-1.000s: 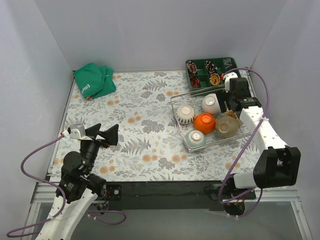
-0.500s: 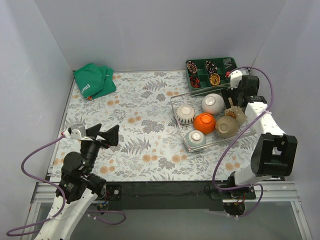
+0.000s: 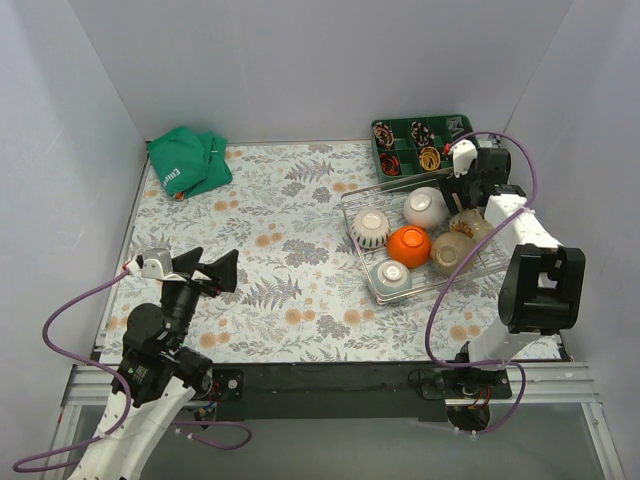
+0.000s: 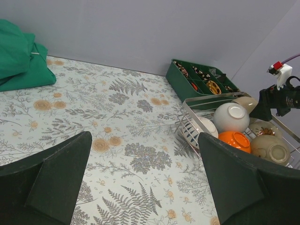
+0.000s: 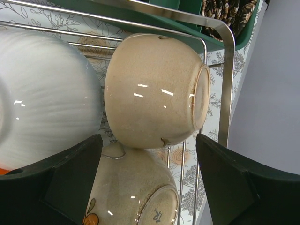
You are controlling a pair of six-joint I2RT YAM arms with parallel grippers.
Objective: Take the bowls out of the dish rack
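Observation:
The wire dish rack point(image 3: 350, 215) holds several bowls: white point(image 3: 426, 207), cream ribbed point(image 3: 371, 228), orange point(image 3: 409, 245), pale green point(image 3: 391, 277) and two beige ones point(image 3: 452, 252) point(image 3: 470, 222). My right gripper point(image 3: 461, 187) is open at the rack's far right end. In the right wrist view its fingers point(image 5: 75, 178) straddle a beige bowl point(image 5: 154, 89) lying on its side, without touching it. A second beige bowl point(image 5: 136, 187) lies below and the white bowl point(image 5: 42, 93) to the left. My left gripper point(image 3: 205, 268) is open and empty over the mat, far left of the rack point(image 4: 187, 101).
A green compartment tray point(image 3: 420, 143) stands just behind the rack against the back wall. A green cloth point(image 3: 188, 165) lies at the back left. The floral mat point(image 3: 270, 240) covers the table. Walls close in on three sides, and the right wall is close to the rack.
My right gripper has shifted a little and come lower at the rack's right end. The left arm has not moved.

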